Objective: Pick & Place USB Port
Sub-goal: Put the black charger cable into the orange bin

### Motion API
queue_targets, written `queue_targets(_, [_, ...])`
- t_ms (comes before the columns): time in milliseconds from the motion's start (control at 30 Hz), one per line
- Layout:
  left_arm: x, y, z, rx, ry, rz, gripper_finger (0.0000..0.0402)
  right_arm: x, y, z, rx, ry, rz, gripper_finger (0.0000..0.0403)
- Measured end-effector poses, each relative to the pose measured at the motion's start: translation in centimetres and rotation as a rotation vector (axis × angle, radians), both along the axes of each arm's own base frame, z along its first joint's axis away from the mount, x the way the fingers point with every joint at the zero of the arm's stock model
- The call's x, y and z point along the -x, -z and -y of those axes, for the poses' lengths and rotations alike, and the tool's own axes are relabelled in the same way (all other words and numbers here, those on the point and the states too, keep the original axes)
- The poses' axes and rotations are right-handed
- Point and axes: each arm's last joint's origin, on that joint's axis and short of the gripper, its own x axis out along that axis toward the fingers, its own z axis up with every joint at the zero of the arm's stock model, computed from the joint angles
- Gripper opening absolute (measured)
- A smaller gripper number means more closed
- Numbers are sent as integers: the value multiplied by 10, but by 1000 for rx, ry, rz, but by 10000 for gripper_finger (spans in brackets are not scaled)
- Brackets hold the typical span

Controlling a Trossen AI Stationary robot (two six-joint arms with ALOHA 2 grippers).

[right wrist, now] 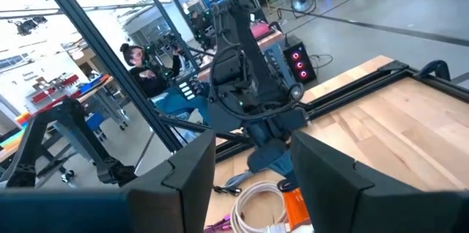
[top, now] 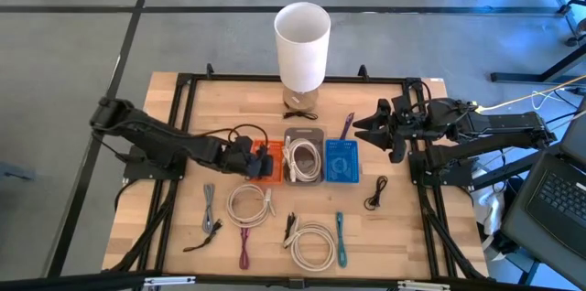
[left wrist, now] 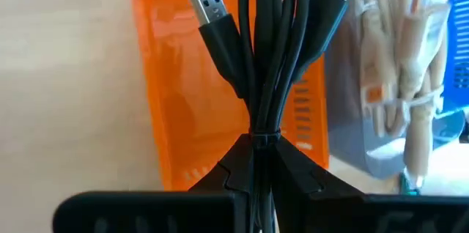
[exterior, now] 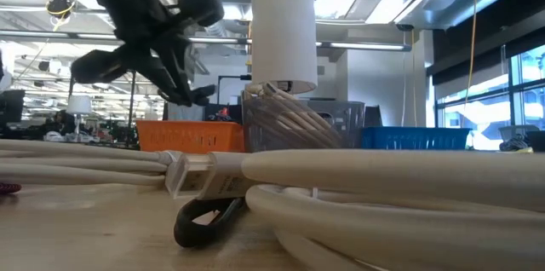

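Observation:
My left gripper (top: 249, 157) is over the orange bin (top: 266, 167) and is shut on a bundled black USB cable (left wrist: 264, 57). The cable's two plugs (left wrist: 210, 2) point away from the fingers, toward the bin's floor (left wrist: 176, 86). In the low view the left gripper (exterior: 183, 83) hangs just above the orange bin's rim (exterior: 192, 139). The grey bin (top: 303, 158) holds a coiled white cable. A blue bin (top: 342, 161) stands beside it. My right gripper (top: 374, 132) is open in the air past the blue bin, toward the table's right. My left gripper pinches the black cable bundle between its two fingers at the tied waist (left wrist: 261, 139), where several strands are gathered. The fingers lie along the bundle. The looped strands and both plugs stick out ahead of the fingertips over the orange bin. I cannot tell whether they touch it.
A tall white cylinder (top: 302, 46) stands at the far edge behind the bins. Loose cables lie on the near half: grey (top: 210, 209), two white coils (top: 250, 204) (top: 313, 243), maroon (top: 245, 247), teal (top: 340, 239), small black (top: 375, 195). A purple cable (top: 347, 126) lies by the blue bin.

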Motion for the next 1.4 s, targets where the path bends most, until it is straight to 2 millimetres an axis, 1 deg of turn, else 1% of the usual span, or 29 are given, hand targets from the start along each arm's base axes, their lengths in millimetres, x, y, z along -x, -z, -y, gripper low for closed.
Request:
queue_targets(67, [-3,1,-4,-5,-12,-5,18,0,0,0,2,0,-2,181])
queue_targets(200, [-11,10,-11,-13,-34,-50,18,0,0,-1,0,-27,-4,181])
queue_targets(367, [-34,15,-15,-5,-22,-85,18,4,1,-1,-2,-66,-24,181])
queue_targets(533, [-55,21,-21,4,11,-209,18,15,3,0,1,-71,-61,181])
queue_targets(600, [-58,25,-22,15,21,-272,18,22,4,0,2,-71,-79,181])
queue_targets(733, [-66,33,-21,37,24,-297,18,34,2,2,3,-70,-76,181])
queue_targets(867, [-68,43,-21,55,16,-326,18,44,0,3,13,-71,-60,180])
queue_targets(967, [-69,48,-20,57,16,-341,18,49,-1,3,29,-71,-47,180])
queue_targets(1133, [-71,51,-21,43,9,-340,19,54,-3,4,48,-64,-27,180])
queue_targets(1200, [-71,51,-21,40,14,-340,36,55,-3,4,50,-63,-27,180])
queue_targets(1400, [-73,51,-20,48,64,-333,120,55,-3,4,50,-63,-26,180])
